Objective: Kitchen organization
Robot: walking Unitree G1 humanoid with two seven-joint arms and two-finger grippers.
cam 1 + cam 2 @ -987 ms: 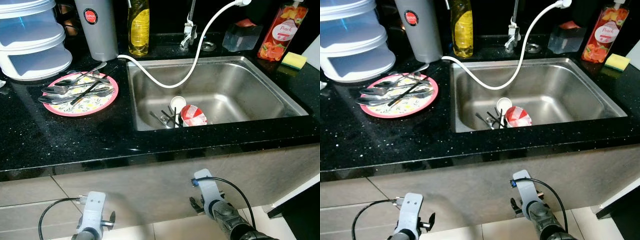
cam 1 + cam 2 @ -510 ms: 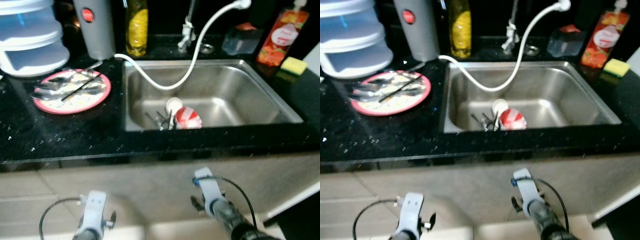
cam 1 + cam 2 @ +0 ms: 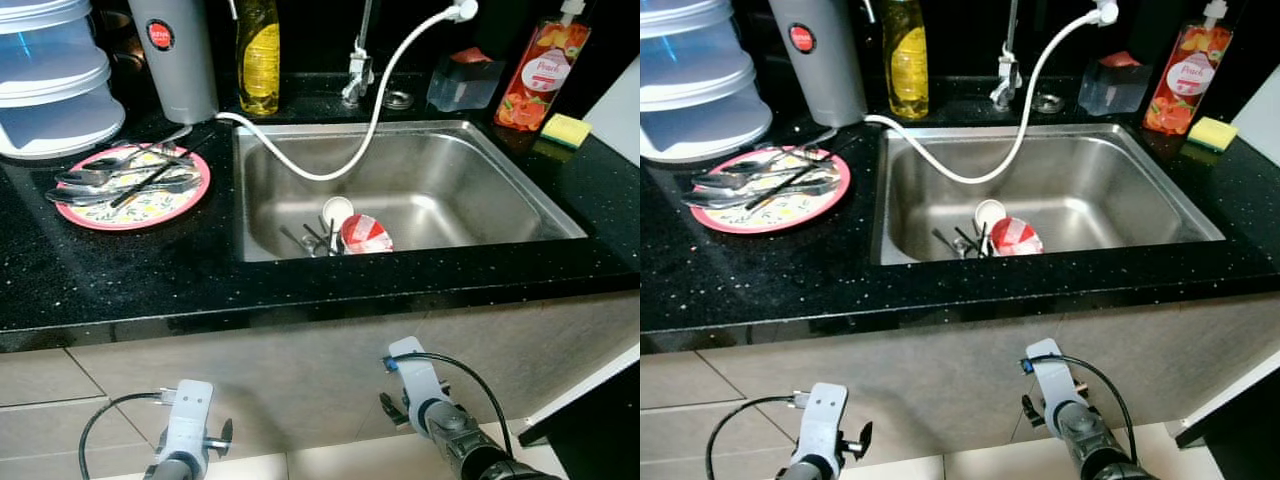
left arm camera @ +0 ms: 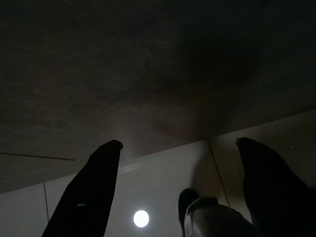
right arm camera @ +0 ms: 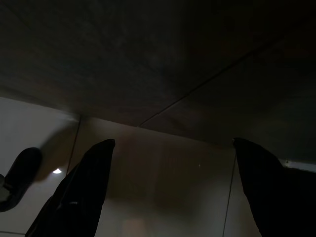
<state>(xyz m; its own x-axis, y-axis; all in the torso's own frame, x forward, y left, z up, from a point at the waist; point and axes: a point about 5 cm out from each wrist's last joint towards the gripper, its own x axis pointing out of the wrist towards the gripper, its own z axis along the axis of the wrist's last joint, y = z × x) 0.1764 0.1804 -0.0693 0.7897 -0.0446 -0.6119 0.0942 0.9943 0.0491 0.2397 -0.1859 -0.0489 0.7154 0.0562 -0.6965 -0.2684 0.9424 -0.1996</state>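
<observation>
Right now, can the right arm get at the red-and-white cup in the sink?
Probably yes: the right pincer hangs open below the counter edge, and the cup lies uncovered near the sink's front wall, with only the white hose above.

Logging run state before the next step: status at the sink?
Left gripper and right gripper open, hanging below the counter. Cutlery on pink plate; red-white cup in sink. White hose drapes into basin.

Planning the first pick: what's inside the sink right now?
In the sink, near its front wall, lie a red-and-white cup on its side, a small white cup and some dark utensils. The white hose droops into the basin. The front wall hides whatever lies right against it.
</observation>
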